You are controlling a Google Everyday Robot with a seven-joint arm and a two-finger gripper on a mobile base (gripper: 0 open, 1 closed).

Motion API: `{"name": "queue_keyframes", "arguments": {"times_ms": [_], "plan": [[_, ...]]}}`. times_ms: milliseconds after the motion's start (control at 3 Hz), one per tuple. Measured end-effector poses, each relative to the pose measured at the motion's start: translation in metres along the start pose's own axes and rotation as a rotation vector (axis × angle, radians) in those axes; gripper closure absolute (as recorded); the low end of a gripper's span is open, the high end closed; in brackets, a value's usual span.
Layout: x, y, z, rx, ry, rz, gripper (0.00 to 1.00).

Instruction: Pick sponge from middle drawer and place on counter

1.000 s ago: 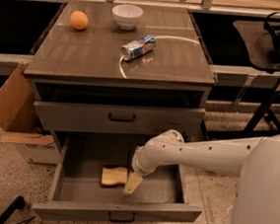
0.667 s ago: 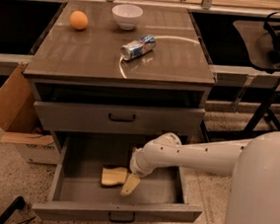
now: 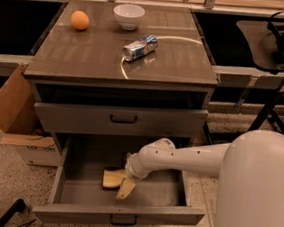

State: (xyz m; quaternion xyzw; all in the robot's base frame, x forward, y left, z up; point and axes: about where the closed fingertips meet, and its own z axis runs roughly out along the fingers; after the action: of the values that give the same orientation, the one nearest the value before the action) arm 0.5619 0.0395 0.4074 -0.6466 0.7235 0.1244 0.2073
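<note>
The sponge [image 3: 110, 178], a small pale-yellow block, lies on the floor of the open middle drawer [image 3: 69, 189], the lowest grey drawer, left of centre. My gripper [image 3: 124, 186] is down inside the drawer at the sponge's right edge, touching or nearly touching it, on the end of my white arm [image 3: 188, 158] that reaches in from the right. The counter [image 3: 92, 55] is the glossy brown-grey cabinet top above.
On the counter are an orange fruit [image 3: 80, 20], a white bowl [image 3: 129, 16] and a crushed can [image 3: 140, 47] lying on its side. The drawer above [image 3: 121, 118] is shut. A cardboard box [image 3: 15, 123] stands at the left, a dark side table [image 3: 279, 43] at the right.
My arm's wrist has shifted slightly left and lower into the drawer, toward the sponge. The sponge has not moved.
</note>
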Motion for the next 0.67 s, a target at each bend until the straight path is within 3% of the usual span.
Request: {"name": "queue_keyframes", "arguments": {"times_ms": [333,667], "plan": [[-0.0077,0.0043,0.0299,-0.045,0.006,-0.031,0.00],[-0.0073,0.0056,0.0395,-0.059,0.016,-0.035,0.02]]}}
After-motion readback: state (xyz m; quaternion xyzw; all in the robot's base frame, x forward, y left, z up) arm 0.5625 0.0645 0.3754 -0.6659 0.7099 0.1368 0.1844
